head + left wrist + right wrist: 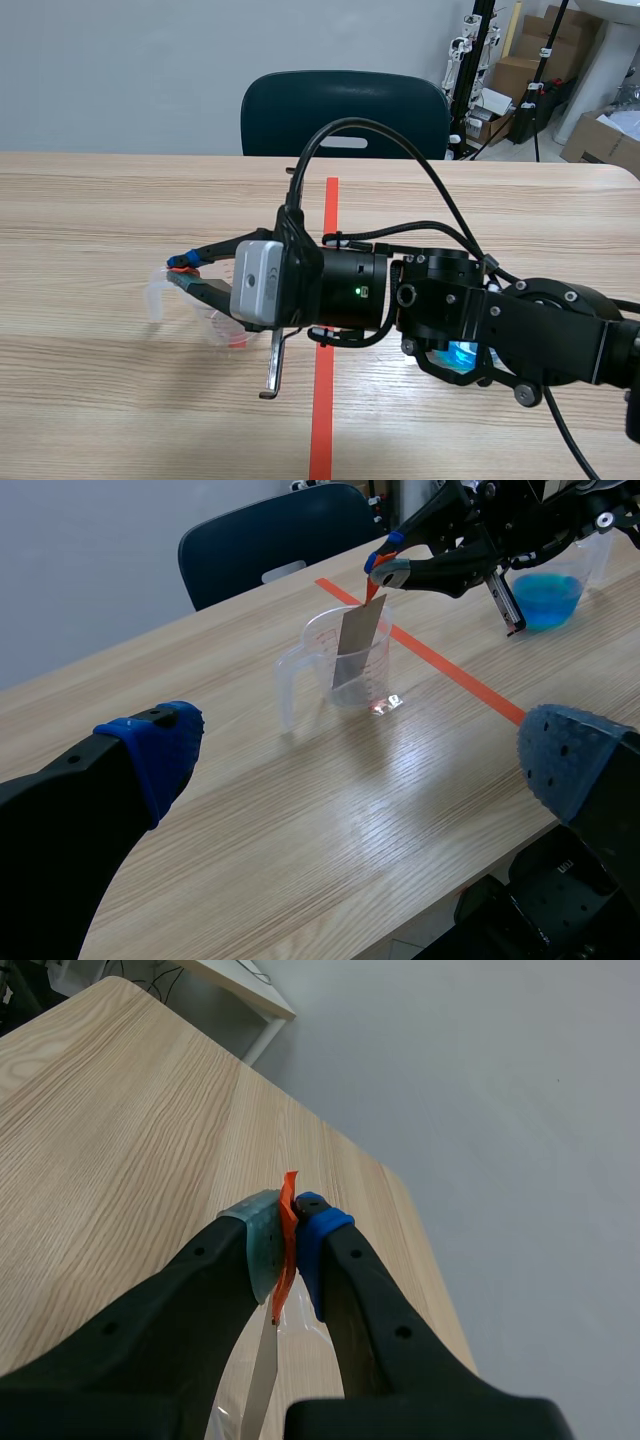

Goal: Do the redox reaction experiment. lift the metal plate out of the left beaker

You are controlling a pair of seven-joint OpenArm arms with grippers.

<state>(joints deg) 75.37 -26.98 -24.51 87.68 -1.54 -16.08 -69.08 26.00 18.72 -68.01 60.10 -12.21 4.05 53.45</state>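
The clear left beaker (318, 670) stands on the table, seen faintly in the scene view as the beaker (185, 305). A grey metal plate (357, 645) leans inside it, its upper end above the rim and its lower end down in the beaker. An orange tab (373, 586) tops the plate. My right gripper (386, 570) reaches in from the right, past the middle, and is shut on that tab (287, 1228). In the right wrist view the plate (262, 1372) hangs below the right gripper (290, 1228). My left gripper (360, 745) is open, well short of the beaker, holding nothing.
A second beaker with blue liquid (547, 595) stands to the right, under the right arm (462, 355). A dark chair (345, 115) is at the table's far edge. Cardboard boxes (600, 135) and stands sit beyond the table at the back right.
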